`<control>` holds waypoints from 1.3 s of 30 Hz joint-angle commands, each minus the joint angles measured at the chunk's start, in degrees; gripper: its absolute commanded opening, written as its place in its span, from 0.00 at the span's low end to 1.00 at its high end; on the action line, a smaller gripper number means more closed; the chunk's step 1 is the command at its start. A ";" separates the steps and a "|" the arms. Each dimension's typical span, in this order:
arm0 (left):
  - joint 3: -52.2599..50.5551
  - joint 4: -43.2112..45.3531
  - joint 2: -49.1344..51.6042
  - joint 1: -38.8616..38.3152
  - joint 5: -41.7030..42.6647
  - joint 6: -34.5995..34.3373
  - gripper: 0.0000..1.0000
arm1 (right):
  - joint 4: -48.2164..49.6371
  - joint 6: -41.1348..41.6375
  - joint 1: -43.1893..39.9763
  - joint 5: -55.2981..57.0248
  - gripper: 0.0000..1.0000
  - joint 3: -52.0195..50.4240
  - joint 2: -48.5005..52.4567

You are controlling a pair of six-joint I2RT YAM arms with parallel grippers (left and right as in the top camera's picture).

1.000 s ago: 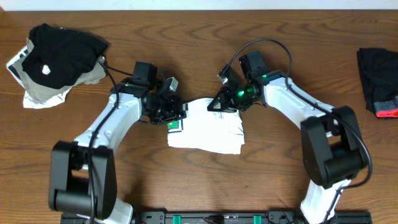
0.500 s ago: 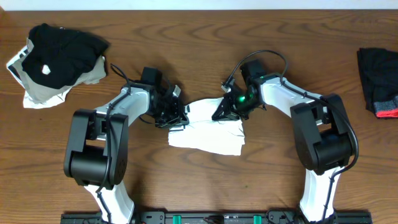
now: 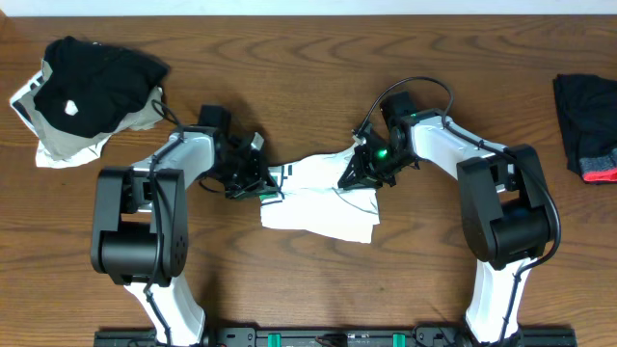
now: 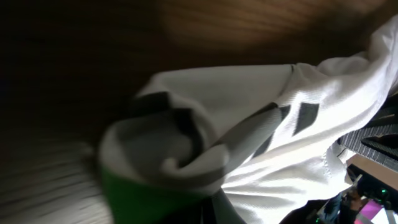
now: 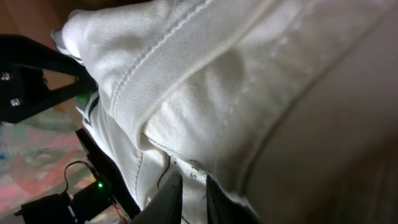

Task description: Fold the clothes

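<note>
Left gripper (image 3: 261,185) pinched shut on the T-shirt (image 3: 323,210) (half-folded, on the table (image 3: 308,58)); right gripper (image 3: 355,179) buried in cloth, can't tell its grip. Looks mid-fold; next wants a clean release.

Passable across bare worktop (image 3: 308,58) at upper centre and at lower centre below white T-shirt (image 3: 323,214). Blocked mid-frame by that shirt, with left end effector (image 3: 258,179) and right end effector (image 3: 362,173) against its upper corners. Obstructed upper left by black garment pile (image 3: 96,72), at right edge by red-trimmed black garment (image 3: 586,120). Hemmed lower left and lower right by left arm (image 3: 135,236) and right arm (image 3: 503,217).
</note>
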 commanded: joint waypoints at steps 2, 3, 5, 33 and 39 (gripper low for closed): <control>-1.11 -0.81 2.25 2.14 -8.61 2.60 0.06 | -0.83 -1.09 -2.34 16.02 0.15 -1.07 1.64; -1.09 -0.81 2.25 2.14 -8.59 2.64 0.05 | -0.87 -1.09 -2.56 16.06 0.14 -1.07 1.64; -1.07 -0.98 2.14 2.14 -8.57 2.64 0.06 | -0.98 -1.09 -2.78 16.04 0.12 -1.07 1.64; -0.87 -3.45 -4.52 2.14 -7.96 2.82 0.06 | -9.35 -3.52 -7.67 21.07 0.10 3.23 -1.05; -0.83 -3.17 -5.42 2.14 -7.96 2.80 0.06 | -21.73 -3.50 -7.32 37.77 0.12 11.58 -1.22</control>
